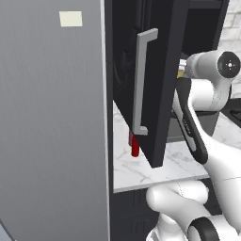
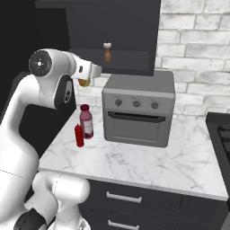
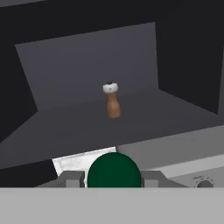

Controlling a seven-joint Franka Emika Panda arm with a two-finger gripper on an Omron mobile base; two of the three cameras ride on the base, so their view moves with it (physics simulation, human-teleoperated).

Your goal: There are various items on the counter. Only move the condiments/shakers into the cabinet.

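Currently my claw (image 3: 113, 179) is pinched on a round, dark-green-topped item (image 3: 113, 168), yellowish below where the right base view catches it; I take it for a condiment bottle. It looks stiff and smooth, probably light and a bit slippery, so I judge a grip just under the cap safest, and it should be kept upright.

I hold it in front of the open cabinet (image 2: 148, 27), level with the shelf (image 3: 175, 109), where a small wooden shaker (image 3: 112, 100) stands upright well back. There is free shelf on both sides of it.

Below, on the white marble tabletop (image 2: 148, 166), a slim red bottle (image 2: 79, 135) stands just in front of a dark-lidded jar (image 2: 86, 121), beside the silver toaster oven (image 2: 138, 112). The cabinet door (image 1: 160, 94) hangs open at my left.
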